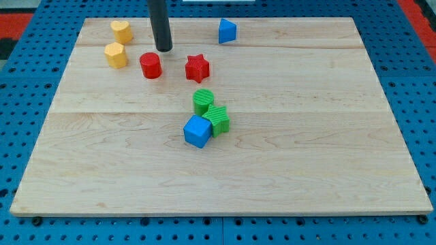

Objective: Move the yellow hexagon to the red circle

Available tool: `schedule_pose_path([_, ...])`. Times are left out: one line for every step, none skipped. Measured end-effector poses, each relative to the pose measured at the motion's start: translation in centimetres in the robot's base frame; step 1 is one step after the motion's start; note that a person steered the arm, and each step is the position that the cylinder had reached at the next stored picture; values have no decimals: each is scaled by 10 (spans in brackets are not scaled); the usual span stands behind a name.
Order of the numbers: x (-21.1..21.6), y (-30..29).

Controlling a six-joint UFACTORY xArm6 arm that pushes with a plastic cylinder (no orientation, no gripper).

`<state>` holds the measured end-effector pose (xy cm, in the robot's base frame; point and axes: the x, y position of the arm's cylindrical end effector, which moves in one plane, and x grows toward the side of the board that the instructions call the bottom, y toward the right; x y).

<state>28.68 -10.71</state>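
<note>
The yellow hexagon [116, 55] lies at the board's upper left, just left of the red circle [150, 65], with a small gap between them. My tip [163, 49] rests on the board just above and right of the red circle, apart from it. It stands well right of the yellow hexagon and touches no block.
A yellow heart [122, 30] lies above the hexagon. A red star [197, 67] lies right of the red circle. A blue triangular block [227, 31] sits near the top edge. Two green blocks [203, 101] [218, 119] and a blue cube [197, 131] cluster mid-board.
</note>
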Motion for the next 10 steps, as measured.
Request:
schedule_pose_path([4,0])
schedule_pose_path([4,0])
schedule_pose_path([-9,-2])
schedule_pose_path([-20,-40])
schedule_pose_path([-20,-73])
schedule_pose_path([-19,-84])
schedule_pose_path([-4,-116])
schedule_pose_path([-1,-157])
schedule_pose_path([29,-148])
schedule_pose_path([46,-123])
